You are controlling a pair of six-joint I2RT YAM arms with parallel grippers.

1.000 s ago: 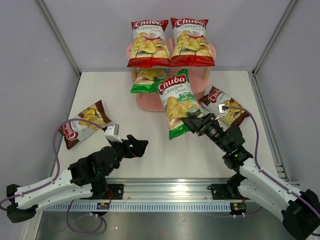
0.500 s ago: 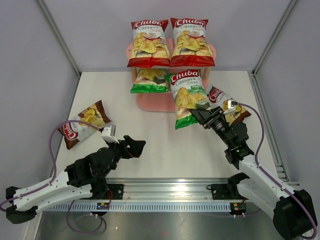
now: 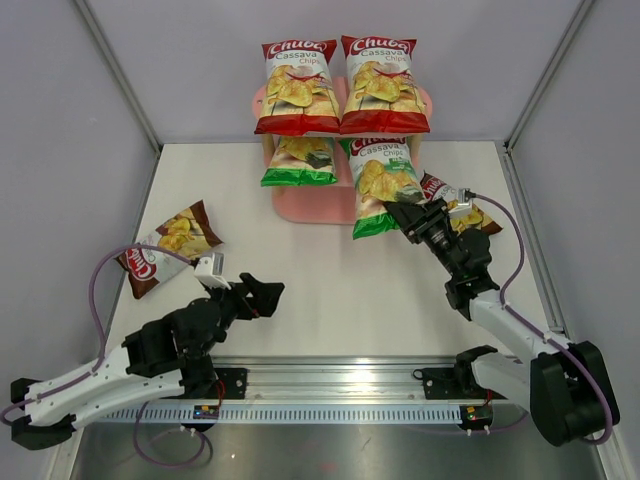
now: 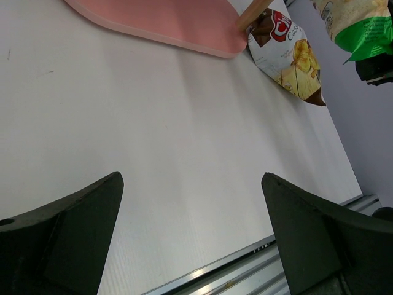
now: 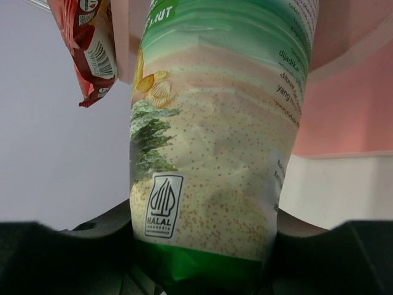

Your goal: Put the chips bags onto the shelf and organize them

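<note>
My right gripper (image 3: 400,214) is shut on the lower end of a green chips bag (image 3: 379,183), held upright at the right half of the pink shelf's (image 3: 315,208) middle tier. In the right wrist view this bag (image 5: 215,153) fills the space between the jaws of the gripper (image 5: 202,246). Another green bag (image 3: 300,160) lies on the middle tier's left. Two red bags (image 3: 297,88) (image 3: 384,85) stand on the top tier. One brown bag (image 3: 170,248) lies on the table at the left, another (image 3: 472,214) behind my right arm. My left gripper (image 3: 262,293) hangs open and holds nothing.
White walls with metal corner posts (image 3: 120,75) close in the table on three sides. A metal rail (image 3: 330,408) runs along the near edge. The left wrist view shows the shelf's bottom board (image 4: 159,18) and the right brown bag (image 4: 288,49) beyond bare tabletop.
My right gripper has carried the green bag back, from over the table to the shelf's middle tier. The left arm has drawn back slightly toward the near left.
</note>
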